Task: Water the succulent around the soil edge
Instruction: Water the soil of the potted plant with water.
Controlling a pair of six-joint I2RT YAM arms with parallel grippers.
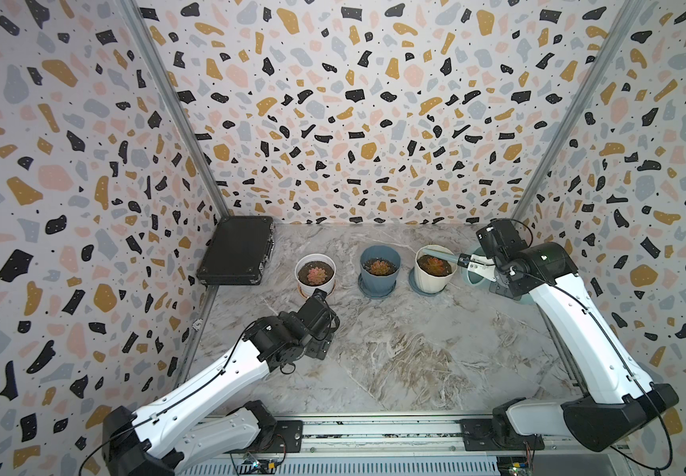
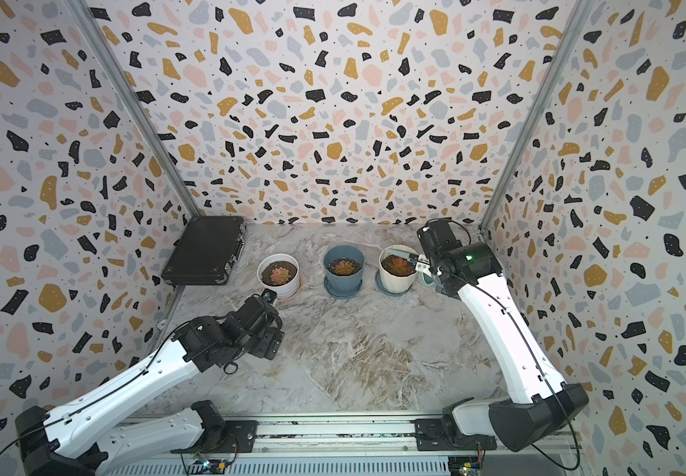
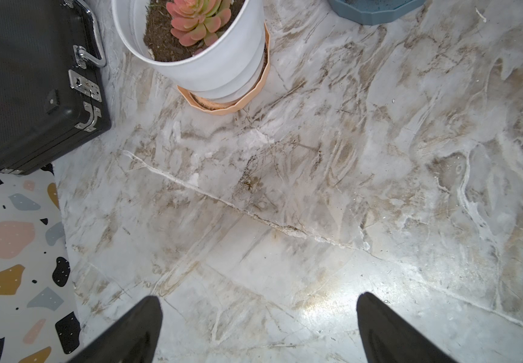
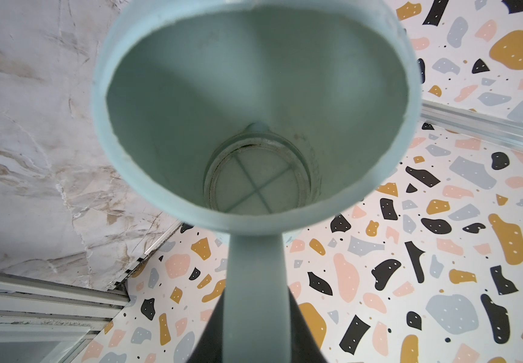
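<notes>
Three potted succulents stand in a row across the middle of a grey-and-brown marbled tabletop [image 1: 395, 350], walled by speckled terrazzo-patterned panels. At the right end of the row is a cream ribbed plastic pot [image 1: 434, 270] holding a reddish-orange succulent [image 1: 433, 262] in dark soil. In the centre is a blue-grey pot [image 1: 379, 270], and at the left a white pot on a peach saucer [image 1: 315, 275]. A pale teal plastic watering can [image 4: 254, 103] sits at the right of the frame, its long spout [image 1: 440, 253] reaching leftward over the cream pot's rim and above the soil. The right gripper [image 4: 255, 339] is clamped tight on the can's flat handle. The left gripper [image 3: 258, 330] hangs with its black fingers spread wide, holding nothing, over bare tabletop just below the white pot. A black hard case with metal latches [image 1: 236, 250] lies at the left, against the wall.
</notes>
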